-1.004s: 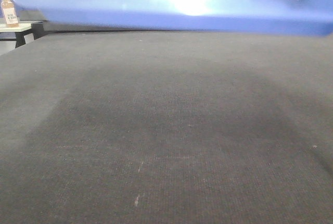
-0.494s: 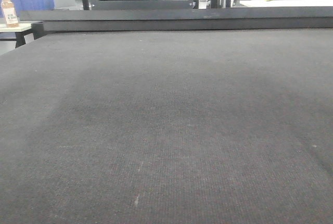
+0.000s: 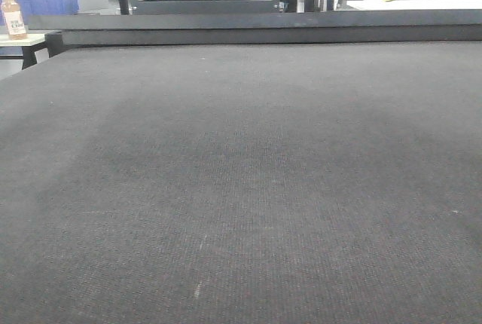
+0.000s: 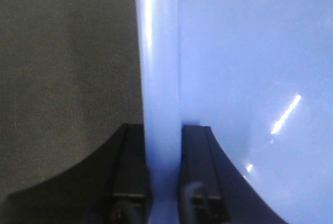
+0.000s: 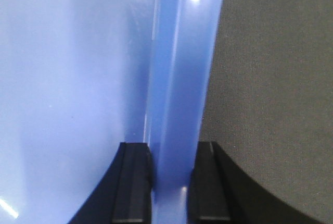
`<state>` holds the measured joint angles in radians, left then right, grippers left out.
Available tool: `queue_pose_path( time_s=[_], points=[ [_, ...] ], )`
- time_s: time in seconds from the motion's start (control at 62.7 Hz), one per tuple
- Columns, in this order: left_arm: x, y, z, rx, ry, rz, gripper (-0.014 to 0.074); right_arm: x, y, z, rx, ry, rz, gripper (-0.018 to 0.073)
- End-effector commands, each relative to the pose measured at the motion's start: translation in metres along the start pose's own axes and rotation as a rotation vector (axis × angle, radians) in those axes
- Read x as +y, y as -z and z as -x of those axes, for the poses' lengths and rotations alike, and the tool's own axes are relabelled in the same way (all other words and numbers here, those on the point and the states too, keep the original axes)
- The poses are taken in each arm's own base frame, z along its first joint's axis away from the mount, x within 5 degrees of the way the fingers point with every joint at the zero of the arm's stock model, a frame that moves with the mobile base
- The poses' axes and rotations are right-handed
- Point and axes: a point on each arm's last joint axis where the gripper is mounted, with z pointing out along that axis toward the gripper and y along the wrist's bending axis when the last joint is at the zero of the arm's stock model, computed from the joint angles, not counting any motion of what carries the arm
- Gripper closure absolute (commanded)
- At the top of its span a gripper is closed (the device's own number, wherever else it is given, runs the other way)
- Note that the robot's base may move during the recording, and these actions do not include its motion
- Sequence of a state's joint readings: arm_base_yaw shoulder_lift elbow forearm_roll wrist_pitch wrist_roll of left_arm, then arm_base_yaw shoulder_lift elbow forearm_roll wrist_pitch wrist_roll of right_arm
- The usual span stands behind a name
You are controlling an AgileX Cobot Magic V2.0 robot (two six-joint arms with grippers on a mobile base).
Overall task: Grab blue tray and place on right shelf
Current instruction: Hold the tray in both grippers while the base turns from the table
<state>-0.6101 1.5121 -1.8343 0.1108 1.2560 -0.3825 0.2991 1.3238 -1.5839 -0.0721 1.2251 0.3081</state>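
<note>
Blue tray (image 4: 244, 67) is up over the dark desk (image 4: 62, 52), stretched between both hands: the left hand (image 4: 164, 135) squeezes tight on its left rim, the right hand (image 5: 170, 153) on its right rim, neither nearer.

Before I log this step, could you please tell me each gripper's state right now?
Left gripper: closed on the blue tray rim.
Right gripper: closed on the blue tray rim.
</note>
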Motion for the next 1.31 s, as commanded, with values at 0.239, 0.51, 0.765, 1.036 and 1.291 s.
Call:
queue_pose_path(
  time_s=[0.239,0.51,0.765,1.036,1.291],
  points=[
    [0.0047,0.0261,-0.0010,-0.030,-0.022,0.023,0.0645,-0.0023,0.0200,0.0084,-0.120,0.039,-0.008,0.0502],
    [0.0047,0.0261,-0.0010,-0.030,-0.022,0.023,0.0645,-0.0023,0.0200,0.0084,-0.120,0.039,-0.008,0.0502],
    [0.0047,0.0261,-0.0010,-0.030,-0.022,0.023,0.0645,-0.0023,0.0200,0.0084,-0.120,0.039,-0.008,0.0502],
    [0.0046,0.0253,-0.0009,-0.029,-0.022,0.024,0.0645,-0.0023,0.0200,0.0084,-0.120,0.039,-0.008,0.0502],
    [0.0045,0.0253,-0.0009,-0.028,-0.022,0.023,0.0645,-0.0023,0.0200,0.0084,-0.120,0.039,-0.008,0.0502]
  ],
)
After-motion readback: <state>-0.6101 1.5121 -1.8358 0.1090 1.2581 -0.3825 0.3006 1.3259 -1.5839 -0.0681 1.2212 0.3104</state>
